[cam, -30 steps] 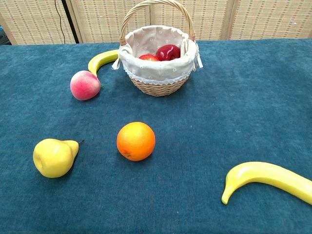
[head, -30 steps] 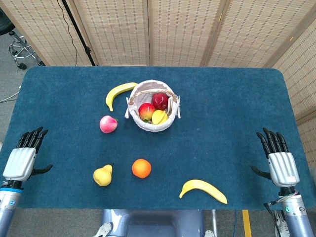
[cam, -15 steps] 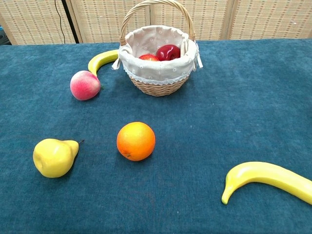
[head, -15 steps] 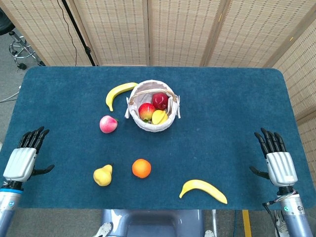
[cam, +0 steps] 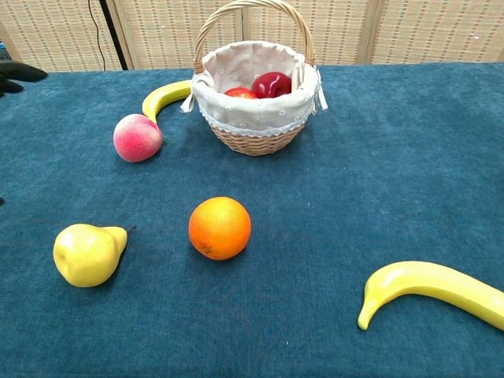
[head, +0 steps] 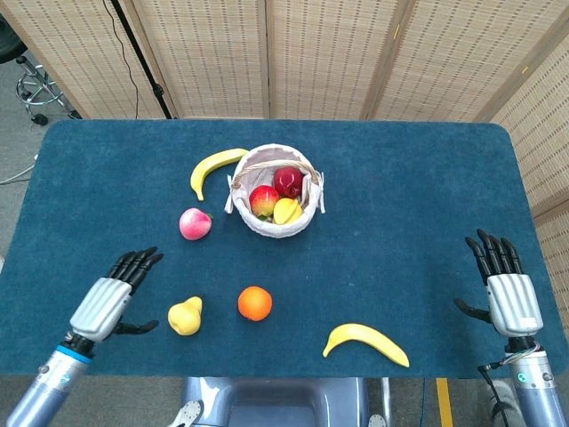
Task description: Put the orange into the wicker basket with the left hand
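Observation:
The orange (head: 255, 303) (cam: 220, 227) lies on the blue table, near the front edge and in front of the wicker basket (head: 247, 213) (cam: 253, 138). The cloth-lined basket holds red apples and a yellow fruit. My left hand (head: 114, 296) hovers open with fingers spread, left of the yellow pear (head: 185, 316) and well left of the orange. Only its dark fingertips (cam: 19, 73) show at the chest view's left edge. My right hand (head: 505, 287) is open near the table's right front corner, far from the orange.
A pink peach (head: 195, 223) (cam: 137, 137) lies left of the basket, with a banana (head: 213, 166) (cam: 163, 97) behind it. A second banana (head: 366, 342) (cam: 433, 287) lies at the front right. The pear (cam: 87, 253) sits between my left hand and the orange.
My left hand has moved right and inward from the table's left edge toward the pear, its fingertips entering the chest view. The right hand shifted only slightly. The fruit has not moved.

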